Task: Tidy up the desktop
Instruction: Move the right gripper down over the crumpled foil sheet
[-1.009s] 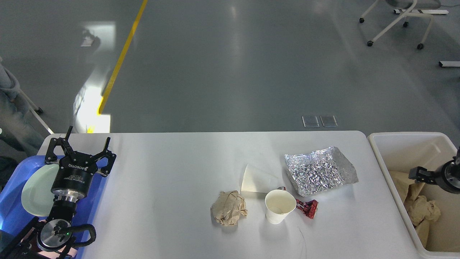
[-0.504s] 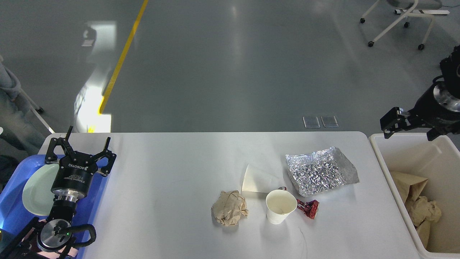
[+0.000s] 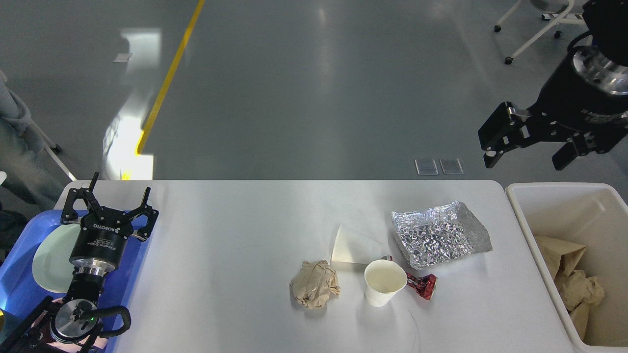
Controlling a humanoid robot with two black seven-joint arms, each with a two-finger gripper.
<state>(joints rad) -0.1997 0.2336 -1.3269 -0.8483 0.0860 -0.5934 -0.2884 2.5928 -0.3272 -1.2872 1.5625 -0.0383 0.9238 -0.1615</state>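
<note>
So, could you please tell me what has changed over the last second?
The right claw rose out of the cream bin and now hangs open and empty above its far corner. The left claw and the litter on the desktop stayed put.

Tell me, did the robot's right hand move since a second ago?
Yes. The right hand has risen out of the cream bin and now hangs open above its far rim, shifted left toward the desktop.

Blue tray (image 3: 19, 289), cream bin (image 3: 530, 230), chair (image 3: 535, 29)
</note>
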